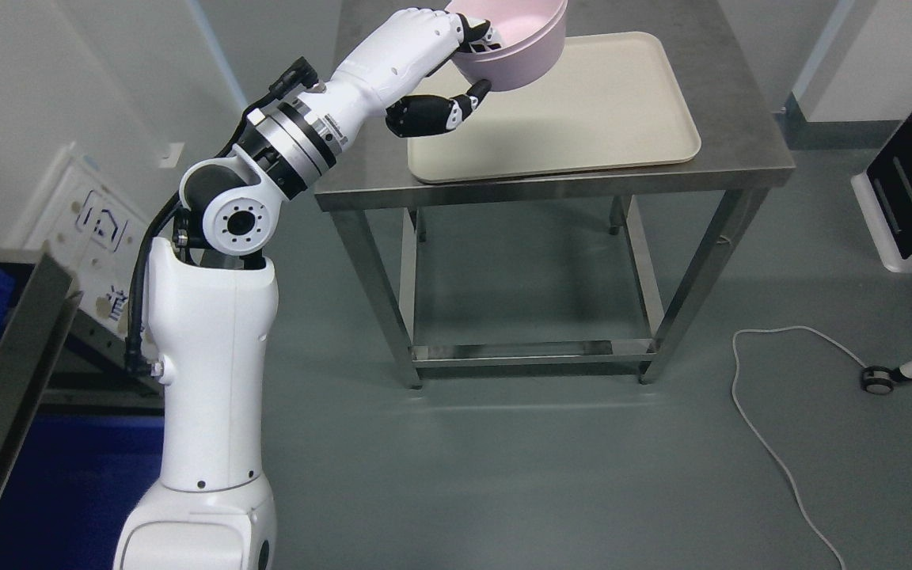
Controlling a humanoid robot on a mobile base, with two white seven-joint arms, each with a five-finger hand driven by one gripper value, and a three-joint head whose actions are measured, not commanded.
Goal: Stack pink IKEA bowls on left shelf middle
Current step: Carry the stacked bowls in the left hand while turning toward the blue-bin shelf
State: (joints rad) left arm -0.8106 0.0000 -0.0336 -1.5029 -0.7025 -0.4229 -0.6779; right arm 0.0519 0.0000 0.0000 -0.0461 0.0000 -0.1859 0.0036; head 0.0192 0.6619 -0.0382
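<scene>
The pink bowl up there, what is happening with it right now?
The robot's left hand grips the pink bowl by its rim, fingers inside and thumb under the outer wall. The bowl is tilted above the left side of the cream tray, which lies on the steel table; whether it still touches the tray cannot be told. No second bowl shows, and the right arm is out of view.

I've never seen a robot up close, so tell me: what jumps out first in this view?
First the big white arm, rising from the lower left, its left hand gripping a pink bowl by the rim at the top of the picture. The bowl is tilted above a cream tray, which lies on a steel table. A white cable snakes over the grey floor at the right.
</scene>
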